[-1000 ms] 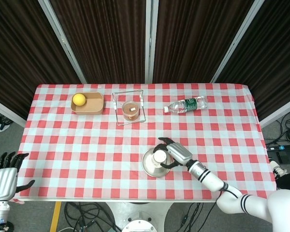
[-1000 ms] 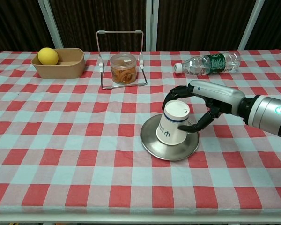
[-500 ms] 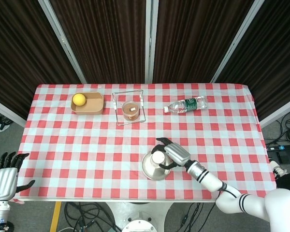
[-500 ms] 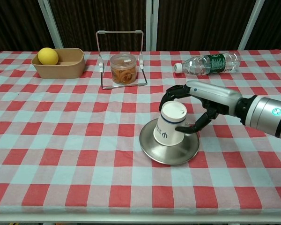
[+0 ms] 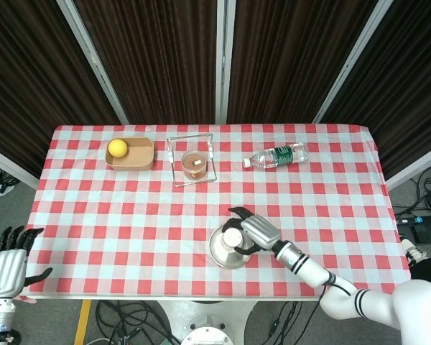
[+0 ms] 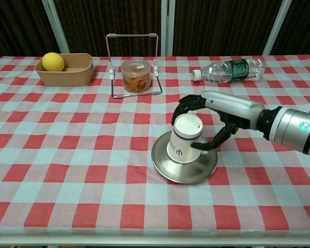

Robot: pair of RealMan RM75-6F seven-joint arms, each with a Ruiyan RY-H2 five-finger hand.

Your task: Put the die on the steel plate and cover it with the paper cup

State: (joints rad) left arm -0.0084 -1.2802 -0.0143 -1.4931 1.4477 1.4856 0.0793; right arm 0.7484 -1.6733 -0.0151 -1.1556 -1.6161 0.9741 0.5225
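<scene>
Even, bright overhead light; soft shadows. Mild glare on plate (image 6: 184,168). Focus sharp throughout; slight edge distortion is perhaps seen in chest view.

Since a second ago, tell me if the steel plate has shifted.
Yes. The steel plate has slid slightly left across the checked cloth, away from the water bottle, with the paper cup gripped by the right hand.

lemon (image 6: 52,61) in tray (image 6: 72,76), jar (image 6: 135,75), bottle (image 6: 230,70)
</scene>
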